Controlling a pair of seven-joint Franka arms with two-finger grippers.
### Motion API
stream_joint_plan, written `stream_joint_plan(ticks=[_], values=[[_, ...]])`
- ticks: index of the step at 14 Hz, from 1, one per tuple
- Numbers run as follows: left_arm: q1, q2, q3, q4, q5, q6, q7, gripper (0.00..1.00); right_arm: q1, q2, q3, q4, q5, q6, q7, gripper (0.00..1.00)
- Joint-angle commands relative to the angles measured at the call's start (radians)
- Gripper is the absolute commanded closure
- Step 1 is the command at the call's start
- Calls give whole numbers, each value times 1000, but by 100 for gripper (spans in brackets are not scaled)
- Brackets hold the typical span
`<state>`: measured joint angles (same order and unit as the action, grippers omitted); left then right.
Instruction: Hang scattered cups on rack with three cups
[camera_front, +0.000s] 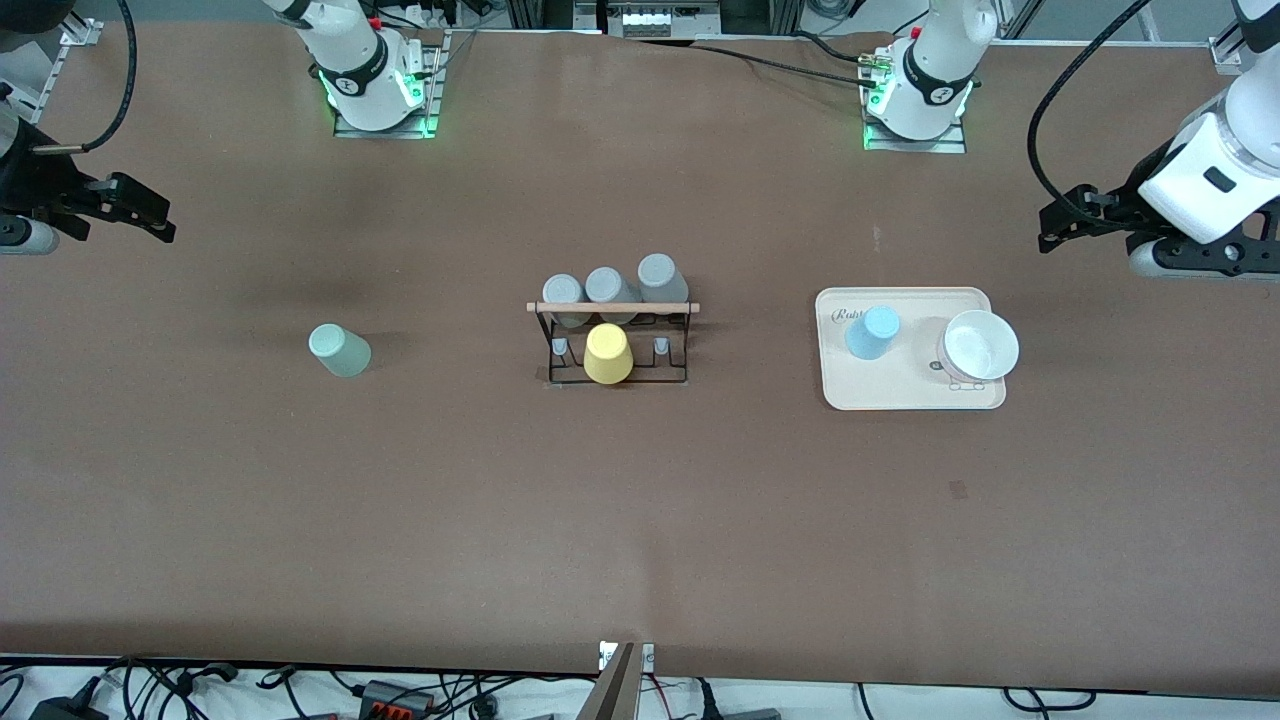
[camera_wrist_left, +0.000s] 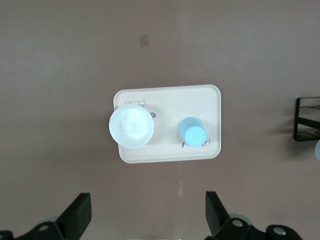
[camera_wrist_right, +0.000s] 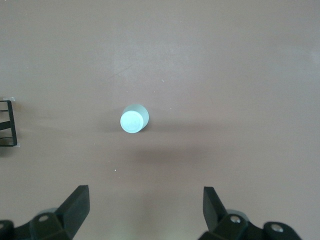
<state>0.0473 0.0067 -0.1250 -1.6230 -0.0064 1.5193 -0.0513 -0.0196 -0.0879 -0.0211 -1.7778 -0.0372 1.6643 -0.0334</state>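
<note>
Mint green cup (camera_front: 340, 351) sits upside down on bare table toward the right arm's end, under the released, empty right gripper (camera_wrist_right: 145, 210). Light blue cup (camera_front: 872, 332), inverted on cream tray (camera_front: 910, 398), lies under the spread, empty left gripper (camera_wrist_left: 147, 215). Rack (camera_front: 613, 340) between them.

Mint cup (camera_front: 339, 350) sat upturned on table; blue cup (camera_front: 872, 332) upturned on tray; rack (camera_front: 613, 340) stood between, 4 cups hung.

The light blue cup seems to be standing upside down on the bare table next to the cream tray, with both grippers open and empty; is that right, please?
Not quite: the light blue cup stands upside down on the cream tray, beside the white bowl, as the front view shows. The left gripper and right gripper are indeed open and empty.
</note>
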Motion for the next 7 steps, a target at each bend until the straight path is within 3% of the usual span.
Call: stream_joint_plan(ticks=[1,5,7], values=[[2,16,-7,12,-7,-54,33,0,-10,-6,4,1,13,3,-7,0],[-10,13,-7,-50,-9,-94,34,0,-10,10,4,3,13,11,-7,0],[-9,7,-27,-107,-10,-46,34,0,-10,10,4,3,13,17,-7,0]])
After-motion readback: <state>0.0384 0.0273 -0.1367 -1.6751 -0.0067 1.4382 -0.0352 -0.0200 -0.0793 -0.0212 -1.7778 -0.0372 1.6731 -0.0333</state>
